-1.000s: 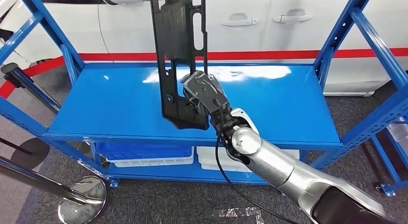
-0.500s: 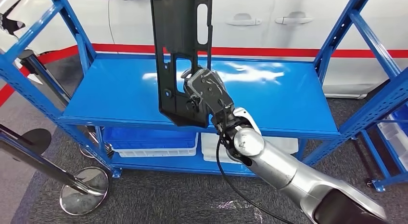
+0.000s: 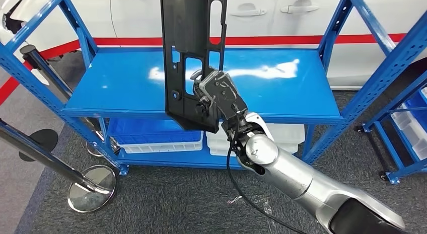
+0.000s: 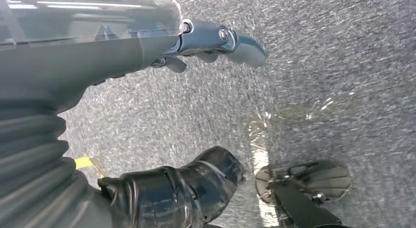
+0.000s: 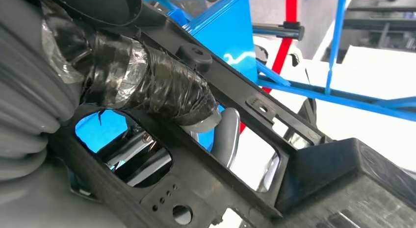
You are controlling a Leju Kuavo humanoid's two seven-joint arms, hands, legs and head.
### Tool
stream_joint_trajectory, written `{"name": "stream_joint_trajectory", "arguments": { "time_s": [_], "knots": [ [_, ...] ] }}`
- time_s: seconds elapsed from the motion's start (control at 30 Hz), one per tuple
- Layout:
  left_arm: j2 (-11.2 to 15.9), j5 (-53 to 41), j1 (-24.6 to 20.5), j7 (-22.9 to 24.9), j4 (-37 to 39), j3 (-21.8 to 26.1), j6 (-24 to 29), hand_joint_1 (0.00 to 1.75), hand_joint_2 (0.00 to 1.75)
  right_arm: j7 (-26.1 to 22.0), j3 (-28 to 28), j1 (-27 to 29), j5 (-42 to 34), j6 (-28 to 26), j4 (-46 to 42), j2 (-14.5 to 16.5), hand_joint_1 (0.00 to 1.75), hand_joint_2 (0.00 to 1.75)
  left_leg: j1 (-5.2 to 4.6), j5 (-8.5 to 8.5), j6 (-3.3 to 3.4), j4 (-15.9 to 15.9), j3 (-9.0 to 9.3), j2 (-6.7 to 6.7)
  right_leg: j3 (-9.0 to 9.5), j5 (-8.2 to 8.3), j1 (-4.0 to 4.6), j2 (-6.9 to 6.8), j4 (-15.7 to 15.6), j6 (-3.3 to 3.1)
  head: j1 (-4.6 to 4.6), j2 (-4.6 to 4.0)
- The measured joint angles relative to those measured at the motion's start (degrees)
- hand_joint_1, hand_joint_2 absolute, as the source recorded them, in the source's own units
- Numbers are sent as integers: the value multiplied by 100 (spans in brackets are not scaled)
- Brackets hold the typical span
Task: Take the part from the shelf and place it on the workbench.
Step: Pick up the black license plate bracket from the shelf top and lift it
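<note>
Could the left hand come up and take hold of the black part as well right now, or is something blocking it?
Probably yes, but it has far to go. The left hand hangs low over the carpet, holding nothing. The black part stands upright in front of the shelf, gripped low down by the right hand, its left edge unobstructed.
</note>
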Motion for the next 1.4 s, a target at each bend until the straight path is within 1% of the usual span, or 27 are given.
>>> {"name": "stream_joint_trajectory", "arguments": {
  "time_s": [0.07,0.1,0.13,0.17,0.23,0.3,0.37,0.43,0.47,0.57,0.6,0.63,0.67,0.73,0.8,0.83,0.9,0.93,1.0,1.07,1.1,1.13,1.17,1.23,1.3,1.33,1.4],
  "knots": [
    [-3,-2,-3,1,0,-3,8,0,175,2,-2,3,-1,-17,-10,0,175,175,16,-480,-45,701,-158,1,-162,125,5,0,2,-22,-13,0],
    [-3,-2,-4,1,0,-3,10,0,175,4,-4,5,-1,-28,-12,-1,175,175,19,-555,-53,960,-171,0,-246,186,8,1,6,-21,-14,0],
    [-3,-2,-3,1,0,-4,12,0,175,6,-4,8,-1,-40,-12,-1,175,175,19,-511,-52,1073,-110,0,-333,249,9,1,12,-16,-14,0],
    [-3,-2,-3,1,0,-4,15,0,175,8,-6,10,1,-57,-13,-3,175,175,19,-373,-44,986,47,0,-415,309,9,2,17,-8,-14,0],
    [-2,-4,-9,4,0,-4,22,0,175,23,-13,14,8,-92,-20,-9,175,175,16,-148,-10,321,600,-4,-541,419,8,2,22,22,-15,0],
    [3,-10,-23,11,0,-5,39,0,175,51,-39,9,15,-123,-38,-27,175,175,-18,-210,38,-441,1114,-22,-589,525,9,-7,0,81,-11,0],
    [5,-13,-34,20,0,-10,60,0,175,75,-83,2,16,-142,-54,-46,175,175,-59,-254,88,-742,1251,-39,-579,643,6,-20,-64,151,-23,0],
    [4,-13,-34,37,1,-16,71,0,175,90,-119,2,14,-150,-60,-70,175,175,-37,-117,157,-806,1199,-15,-601,643,13,-11,-77,212,-22,0],
    [3,-13,-34,45,2,-17,72,0,175,94,-133,4,13,-151,-63,-84,175,175,-23,-37,203,-838,1157,5,-649,482,18,-1,29,232,-5,0],
    [2,-11,-32,59,2,-19,72,0,175,96,-161,18,2,-153,-65,-116,175,175,-22,190,289,-840,913,43,-885,-386,16,12,983,255,31,0],
    [3,-10,-31,64,2,-19,71,0,175,96,-167,27,-3,-153,-65,-125,175,175,-26,256,293,-818,809,45,-926,-516,14,11,1332,264,33,0],
    [5,-9,-32,71,2,-19,70,0,175,96,-174,38,-12,-152,-65,-136,175,175,-28,316,292,-792,705,47,-906,-492,9,11,1550,272,33,0],
    [8,-8,-32,80,2,-19,68,0,175,97,-181,49,-21,-152,-65,-145,175,175,-29,368,284,-761,604,47,-803,-354,3,10,1582,277,35,0],
    [10,-6,-31,99,2,-19,62,0,175,98,-196,62,-39,-150,-66,-157,175,175,-30,447,250,-666,415,43,-330,-113,-15,8,1081,277,35,0],
    [10,-5,-31,112,2,-19,58,0,175,98,-211,69,-48,-149,-86,-161,175,175,-41,509,196,-561,279,38,179,-218,-2,18,328,248,28,0],
    [10,-5,-30,115,2,-19,59,0,175,98,-220,71,-50,-149,-97,-162,175,175,-47,550,168,-535,239,35,302,-301,15,24,107,223,31,0],
    [11,-2,-21,117,5,-20,60,0,175,97,-233,77,-51,-149,-105,-166,175,175,-39,640,110,-542,199,26,285,-266,33,25,14,148,43,0],
    [9,0,-14,117,8,-20,60,0,175,97,-237,78,-52,-149,-105,-167,175,175,-28,603,77,-518,157,20,243,-208,29,17,0,107,46,0],
    [2,3,-2,119,14,-22,60,0,175,97,-239,83,-56,-149,-105,-168,175,175,-4,218,8,-215,17,12,112,-69,6,-2,-24,24,27,0],
    [-4,3,-5,119,13,-23,59,0,175,93,-242,85,-59,-148,-108,-169,175,175,14,-343,-40,443,-147,13,-52,70,10,-5,-23,-15,6,0],
    [-4,3,-8,119,13,-23,55,0,175,86,-243,87,-60,-148,-108,-170,175,175,19,-494,-47,778,-191,12,-144,139,14,-4,-18,-19,3,0],
    [-3,3,-9,120,13,-23,50,0,175,78,-245,90,-60,-146,-108,-172,175,175,19,-506,-44,994,-175,11,-238,207,18,-3,-12,-19,3,0],
    [-3,2,-8,121,13,-23,43,0,175,68,-248,95,-60,-144,-108,-175,175,175,18,-409,-33,1062,-81,10,-335,275,20,-1,-4,-15,0,0],
    [-1,-4,-10,123,13,-24,26,0,175,56,-256,102,-60,-134,-109,-184,175,175,8,-108,13,590,401,6,-493,398,19,0,12,4,0,0],
    [4,-13,-27,122,13,-24,9,0,175,51,-278,106,-60,-121,-120,-192,175,175,-23,-150,63,-254,1026,-4,-577,509,17,-4,8,50,4,0],
    [7,-16,-35,120,13,-25,4,0,175,46,-289,106,-60,-116,-127,-196,175,175,-44,-217,86,-551,1210,-15,-577,566,10,-12,-15,82,7,0],
    [10,-19,-46,117,13,-26,-5,0,175,28,-310,106,-60,-110,-143,-202,175,175,-82,-224,120,-786,1287,-29,-554,697,-4,-26,-101,154,-18,0]
  ]
}}
